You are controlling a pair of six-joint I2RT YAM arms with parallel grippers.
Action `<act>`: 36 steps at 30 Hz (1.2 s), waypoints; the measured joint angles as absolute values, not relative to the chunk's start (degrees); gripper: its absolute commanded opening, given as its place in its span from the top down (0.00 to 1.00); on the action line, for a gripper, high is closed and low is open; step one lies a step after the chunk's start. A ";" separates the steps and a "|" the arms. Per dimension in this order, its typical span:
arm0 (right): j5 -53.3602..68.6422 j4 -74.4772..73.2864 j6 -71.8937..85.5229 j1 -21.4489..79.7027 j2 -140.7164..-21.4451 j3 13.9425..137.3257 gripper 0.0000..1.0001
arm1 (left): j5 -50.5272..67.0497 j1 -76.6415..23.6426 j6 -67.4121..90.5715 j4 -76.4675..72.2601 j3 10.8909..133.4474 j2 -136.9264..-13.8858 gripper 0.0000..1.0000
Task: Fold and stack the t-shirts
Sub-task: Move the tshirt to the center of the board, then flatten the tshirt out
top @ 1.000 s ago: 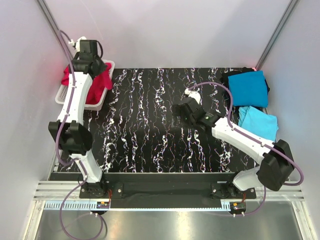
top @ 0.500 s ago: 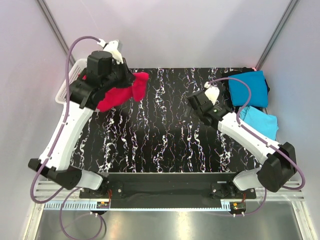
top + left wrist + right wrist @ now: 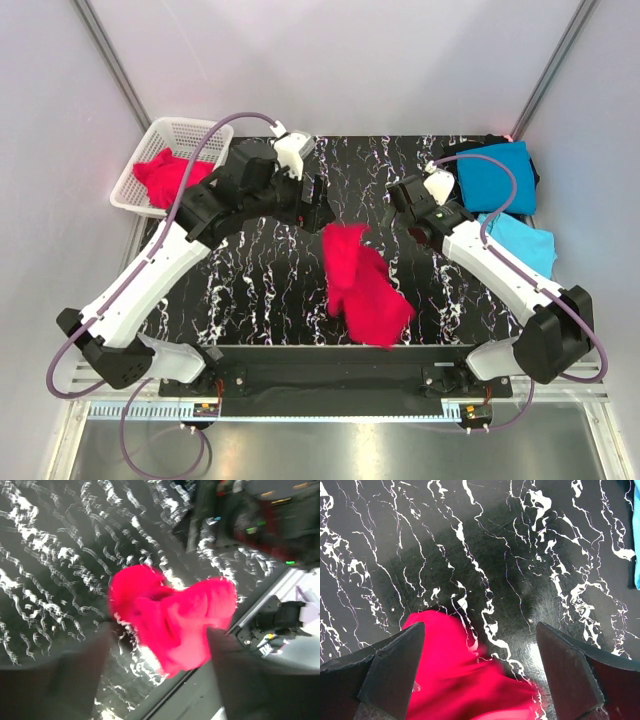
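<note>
Crimson-red cloth is what you should find first: a crumpled crimson-red t-shirt [image 3: 362, 288] lies bunched over the black, white-veined marble-pattern table [image 3: 260, 270]. In the overhead view it is at about 6 o'clock from the table's centre, with its lower end near the front edge. Its outline is blurred, so you cannot tell whether all of it rests on the surface.

Left gripper [image 3: 314, 203]: released. It hangs at about 11 o'clock from the crumpled shirt, just apart from the cloth. In the left wrist view its two dark fingers [image 3: 75, 680] stand wide, with the red bundle beyond them and nothing pinched.

Right gripper [image 3: 480, 630]: also released and grasping nothing. It hovers at about 1 o'clock from the same shirt. Its own camera shows both grey fingers [image 3: 390, 675] spread far apart above the table, with blurred red cloth filling the lower left of that view.

A white plastic mesh basket [image 3: 190, 125] stands at 10 o'clock, just off the table's far left corner. It holds a second crimson-red t-shirt [image 3: 165, 178], heaped loosely inside.

A folded teal-blue t-shirt [image 3: 497, 175] lies at 2 o'clock, at the table's far right corner. A lighter sky-blue folded t-shirt [image 3: 520, 245] lies just beside it at 3 o'clock, along the right edge. The two blue rectangles appear to meet or slightly overlap; you cannot tell which.
</note>
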State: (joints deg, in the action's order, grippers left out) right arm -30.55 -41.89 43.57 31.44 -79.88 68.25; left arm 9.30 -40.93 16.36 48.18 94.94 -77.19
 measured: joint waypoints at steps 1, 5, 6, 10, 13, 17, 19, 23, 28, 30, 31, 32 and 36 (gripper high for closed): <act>-30.52 -41.89 43.55 31.42 -79.88 68.25 0.00 | 8.32 -41.04 16.25 48.10 94.21 -77.17 0.01; -30.15 -41.89 43.33 31.42 -79.88 68.25 0.00 | -1.85 -40.86 18.35 47.94 89.69 -76.97 0.01; -29.85 -41.89 43.20 31.42 -79.88 68.25 0.00 | -5.61 -40.86 19.64 47.99 88.53 -76.95 0.01; -26.57 -41.76 41.80 31.35 -79.37 67.96 0.01 | -16.10 -40.53 24.80 48.47 84.82 -76.86 0.01; -22.50 -40.91 40.66 31.33 -76.62 65.30 0.00 | -16.69 -40.36 28.10 48.45 82.87 -77.10 0.02; -17.45 -40.07 39.66 31.38 -67.88 57.93 0.00 | -12.80 -41.85 31.73 46.26 77.89 -77.76 0.02; -16.34 -40.14 39.51 31.40 -63.68 54.72 0.00 | -10.81 -44.38 33.01 44.66 73.91 -77.87 0.02; -15.33 -41.04 39.55 31.40 -63.20 52.14 0.00 | -5.17 -48.56 35.55 41.91 68.49 -78.00 0.01; -15.33 -41.80 40.23 31.40 -67.88 50.00 0.00 | 2.09 -48.75 38.59 36.36 66.04 -79.50 0.02; -15.35 -42.13 40.66 31.40 -68.62 48.97 0.00 | 4.43 -49.12 39.57 33.67 66.11 -81.54 0.03; -15.35 -42.28 40.95 31.40 -68.84 48.62 0.00 | 5.28 -49.47 39.94 32.88 66.50 -82.98 0.04; -15.38 -42.39 41.21 31.40 -68.97 48.40 0.00 | 6.26 -49.95 40.42 31.83 67.18 -85.27 0.04; -15.51 -42.44 42.39 31.40 -69.10 47.55 0.00 | 8.45 -51.66 42.11 30.00 71.59 -95.68 0.09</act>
